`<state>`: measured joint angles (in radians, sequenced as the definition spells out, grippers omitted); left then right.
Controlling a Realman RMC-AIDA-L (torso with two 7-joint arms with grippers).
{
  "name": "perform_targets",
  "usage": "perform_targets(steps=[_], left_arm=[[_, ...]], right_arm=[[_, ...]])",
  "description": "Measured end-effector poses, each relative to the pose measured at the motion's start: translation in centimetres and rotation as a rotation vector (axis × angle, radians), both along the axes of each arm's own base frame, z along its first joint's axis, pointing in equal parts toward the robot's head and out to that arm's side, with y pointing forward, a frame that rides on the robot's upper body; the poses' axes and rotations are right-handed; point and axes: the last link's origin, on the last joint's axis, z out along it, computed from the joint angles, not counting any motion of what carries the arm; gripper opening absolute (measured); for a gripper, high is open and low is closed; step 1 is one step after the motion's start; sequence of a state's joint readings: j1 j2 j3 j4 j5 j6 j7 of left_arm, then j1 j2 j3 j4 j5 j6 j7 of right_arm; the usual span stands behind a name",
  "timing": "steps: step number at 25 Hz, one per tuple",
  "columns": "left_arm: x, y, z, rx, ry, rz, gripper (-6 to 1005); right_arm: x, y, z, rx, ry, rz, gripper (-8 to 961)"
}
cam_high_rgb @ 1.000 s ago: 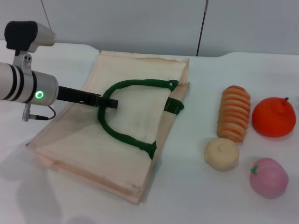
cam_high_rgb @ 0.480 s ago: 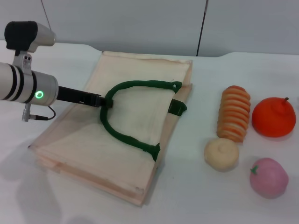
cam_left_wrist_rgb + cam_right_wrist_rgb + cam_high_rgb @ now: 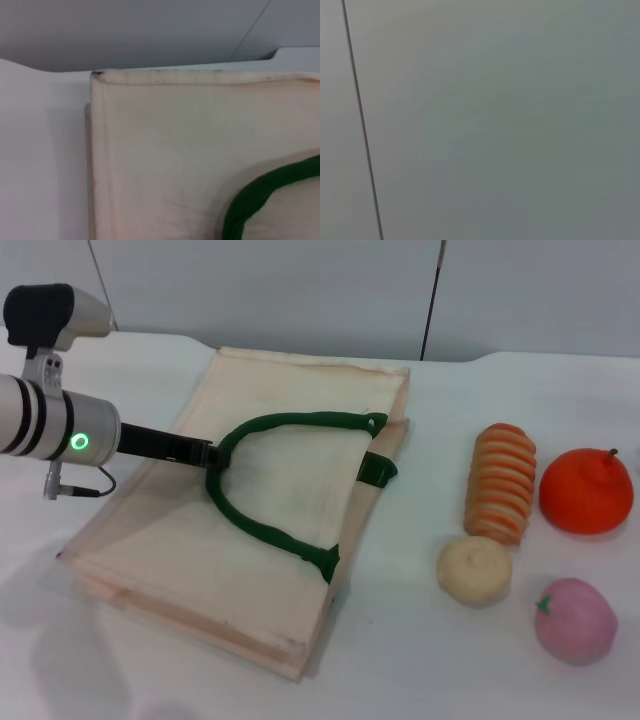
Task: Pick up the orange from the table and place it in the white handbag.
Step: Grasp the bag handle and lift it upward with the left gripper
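Observation:
The orange [image 3: 586, 491] sits on the white table [image 3: 400, 660] at the far right, untouched. The white handbag [image 3: 290, 490] lies flat left of centre, its dark green handle [image 3: 262, 530] looped on top. My left gripper [image 3: 210, 455] reaches in from the left and is shut on the left bend of the handle. The left wrist view shows the bag's corner [image 3: 100, 80] and a piece of the green handle [image 3: 250, 200]. My right gripper is out of view; its wrist view shows only a grey wall.
A ribbed orange-and-cream roll [image 3: 500, 483] lies just left of the orange. A cream round bun [image 3: 474, 570] and a pink round fruit [image 3: 575, 621] sit in front of them. A grey wall [image 3: 300, 290] backs the table.
My left gripper closed on the handle's left bend. The handle and the bag's top layer shifted slightly with it.

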<state>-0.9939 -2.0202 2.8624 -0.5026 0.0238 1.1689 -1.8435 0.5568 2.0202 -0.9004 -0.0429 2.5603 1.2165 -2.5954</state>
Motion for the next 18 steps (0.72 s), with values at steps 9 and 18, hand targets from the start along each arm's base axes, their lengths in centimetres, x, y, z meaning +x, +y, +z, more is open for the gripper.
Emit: perform_targets(steps=[9,18], left_arm=[[0.7,-0.2,1.2,0.059,-0.119,-0.043,118],[2.4,-2.2,5.6,0.204,-0.418,-0.23,117]], right_arm=[[0.1,-0.1,-0.1,-0.004,-0.003,-0.001,867],[-0.2,-0.1,-0.3,-0.052,0.004,0.025,868]])
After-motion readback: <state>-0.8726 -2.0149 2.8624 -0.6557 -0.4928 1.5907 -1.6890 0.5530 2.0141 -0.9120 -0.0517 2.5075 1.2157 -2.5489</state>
